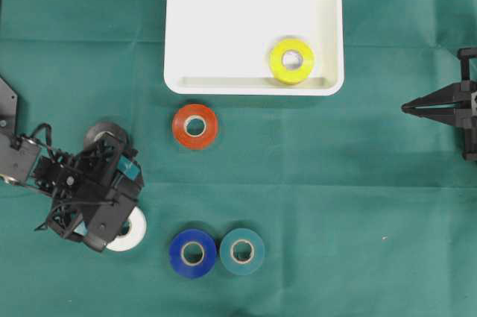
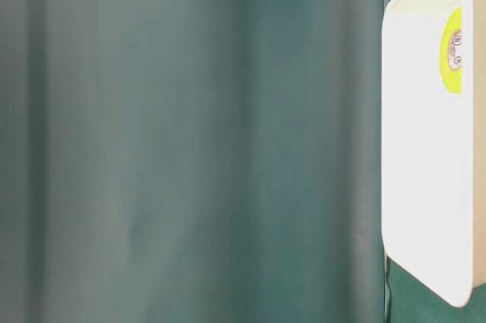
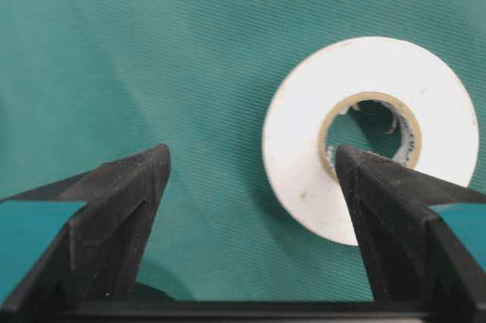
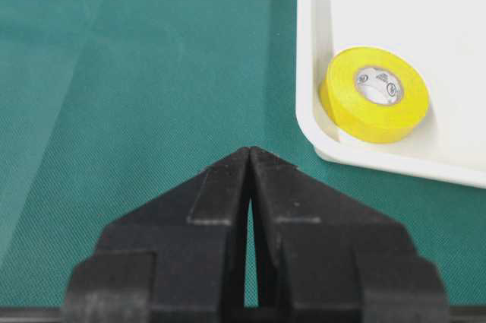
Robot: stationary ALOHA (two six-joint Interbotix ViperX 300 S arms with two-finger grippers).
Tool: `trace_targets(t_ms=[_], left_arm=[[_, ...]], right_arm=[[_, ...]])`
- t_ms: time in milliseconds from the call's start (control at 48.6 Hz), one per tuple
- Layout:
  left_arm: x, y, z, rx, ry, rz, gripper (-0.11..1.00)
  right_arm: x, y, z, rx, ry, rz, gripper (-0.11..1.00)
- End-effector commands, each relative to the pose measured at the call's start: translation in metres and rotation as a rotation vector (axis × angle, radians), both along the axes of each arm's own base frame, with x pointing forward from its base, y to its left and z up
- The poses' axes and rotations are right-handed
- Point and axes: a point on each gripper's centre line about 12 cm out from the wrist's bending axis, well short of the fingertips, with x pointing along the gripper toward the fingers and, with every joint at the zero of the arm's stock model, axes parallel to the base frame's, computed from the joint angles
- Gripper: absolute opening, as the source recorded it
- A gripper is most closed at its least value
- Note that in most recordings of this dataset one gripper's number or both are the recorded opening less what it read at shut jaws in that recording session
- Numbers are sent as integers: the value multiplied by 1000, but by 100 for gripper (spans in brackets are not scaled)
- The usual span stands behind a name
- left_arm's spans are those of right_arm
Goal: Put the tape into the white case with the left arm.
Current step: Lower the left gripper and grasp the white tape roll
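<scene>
The white case (image 1: 223,26) lies at the top middle with a yellow tape (image 1: 291,61) in its near right corner. My left gripper (image 1: 112,212) hangs open over a white tape (image 1: 130,235) at the lower left. In the left wrist view the left gripper (image 3: 252,152) has one fingertip over the white tape's (image 3: 296,133) core hole, while the other fingertip is over bare cloth, clear of the roll. Nothing is held. My right gripper (image 1: 406,108) rests shut and empty at the right edge, with its closed tips (image 4: 250,152) pointing toward the case (image 4: 307,49).
An orange tape (image 1: 195,126) lies just below the case. A blue tape (image 1: 193,253) and a teal tape (image 1: 242,251) sit side by side at the bottom. A grey roll (image 1: 103,133) is partly hidden behind the left arm. Green cloth covers the table.
</scene>
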Motion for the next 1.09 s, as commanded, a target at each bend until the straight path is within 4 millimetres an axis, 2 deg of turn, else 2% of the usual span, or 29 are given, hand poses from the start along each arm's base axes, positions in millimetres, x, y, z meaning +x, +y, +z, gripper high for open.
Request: trace_targets(t_ms=[0, 309, 638, 720, 864, 905, 1070], left_arm=[[5, -5, 4, -9, -18, -7, 89], [6, -6, -4, -7, -14, -9, 88], [8, -7, -4, -16, -33, -7, 86], [8, -8, -4, -17, -33, -8, 74], [8, -10, -3, -16, -33, -15, 32], [7, -11, -3, -16, -33, -20, 24], [6, -12, -3, -17, -33, -23, 23]], right_arm=[[3, 0, 4, 0, -11, 0, -9], [3, -1, 4, 0, -11, -4, -9], [3, -1, 4, 0, -9, -9, -9], [2, -1, 4, 0, -9, -9, -9], [2, -1, 3, 0, -8, -9, -9], [2, -1, 4, 0, -11, -9, -9], [2, -1, 4, -1, -11, -8, -9]])
